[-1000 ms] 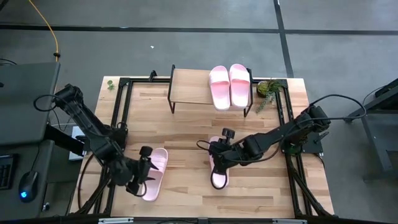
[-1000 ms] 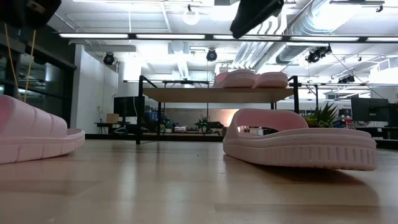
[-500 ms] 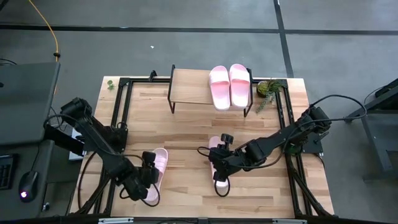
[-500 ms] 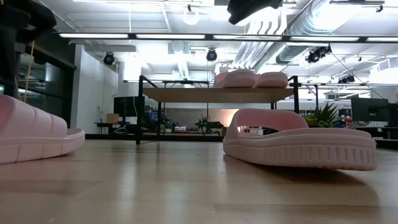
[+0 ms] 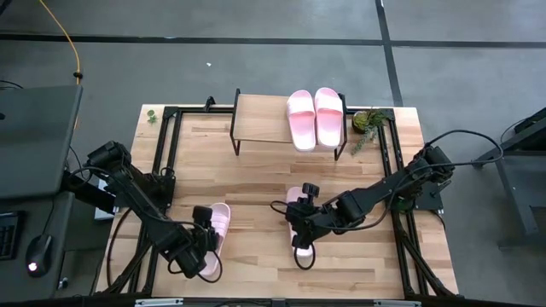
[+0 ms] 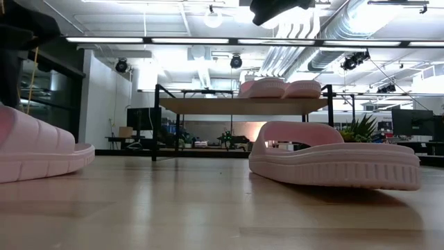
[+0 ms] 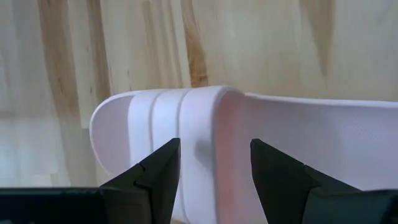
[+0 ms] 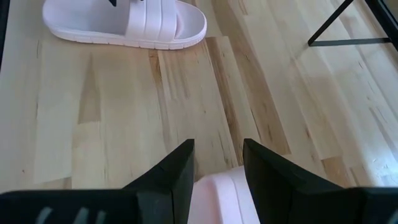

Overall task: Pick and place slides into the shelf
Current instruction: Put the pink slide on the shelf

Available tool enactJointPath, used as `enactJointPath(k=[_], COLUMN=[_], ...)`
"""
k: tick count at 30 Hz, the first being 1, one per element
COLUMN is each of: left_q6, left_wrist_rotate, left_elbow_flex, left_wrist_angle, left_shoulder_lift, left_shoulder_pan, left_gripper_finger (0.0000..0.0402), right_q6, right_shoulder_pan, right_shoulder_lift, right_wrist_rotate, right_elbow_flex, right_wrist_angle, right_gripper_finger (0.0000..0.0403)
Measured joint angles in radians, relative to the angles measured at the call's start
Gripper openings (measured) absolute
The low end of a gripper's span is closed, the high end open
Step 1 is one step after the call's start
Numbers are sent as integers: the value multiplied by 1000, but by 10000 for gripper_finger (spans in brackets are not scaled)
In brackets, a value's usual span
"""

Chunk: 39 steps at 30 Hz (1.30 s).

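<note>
The left gripper (image 7: 214, 168) has its jaws spread, one finger on each side of the ribbed strap of a pale pink slide (image 5: 210, 237) lying at the lower left of the high view; they straddle the strap but do not look pressed onto it yet. The right gripper (image 8: 217, 167) also has its jaws parted, poised over the edge of a second slide (image 5: 299, 228) at lower centre, with nothing clearly pinched. Two more slides (image 5: 315, 117) already sit side by side on the right half of the shelf (image 5: 260, 119) at top centre, leaving its left half bare. The slides look like light, soft foam that will give under pressure, so the wide strap arch seems the surest hold. The table (image 5: 256, 183) carries everything.
</note>
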Motion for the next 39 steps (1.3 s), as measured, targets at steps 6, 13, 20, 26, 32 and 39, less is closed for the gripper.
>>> enactJointPath(k=[6, 13, 20, 26, 32, 39], left_q6=[-8, -8, -23, -24, -31, -26], left_wrist_rotate=[-24, -52, -56, -55, -53, -52], left_elbow_flex=[0, 0, 0, 0, -6, -42], left_wrist_angle=[-5, -5, -3, 0, 25, 37], left_shoulder_lift=[0, 0, 0, 0, 0, 0], left_shoulder_pan=[0, 0, 0, 1, 1, 14], left_gripper_finger=[179, 179, 179, 179, 179, 179], right_q6=[0, 0, 0, 0, 0, 0], right_shoulder_pan=[-2, -2, -2, -2, -2, -2], right_shoulder_lift=[0, 0, 0, 0, 0, 0], right_wrist_rotate=[1, 1, 1, 1, 1, 1], right_elbow_flex=[0, 0, 0, 0, 0, 0], right_wrist_angle=[4, 4, 4, 4, 4, 4], right_gripper_finger=[126, 126, 126, 126, 126, 126])
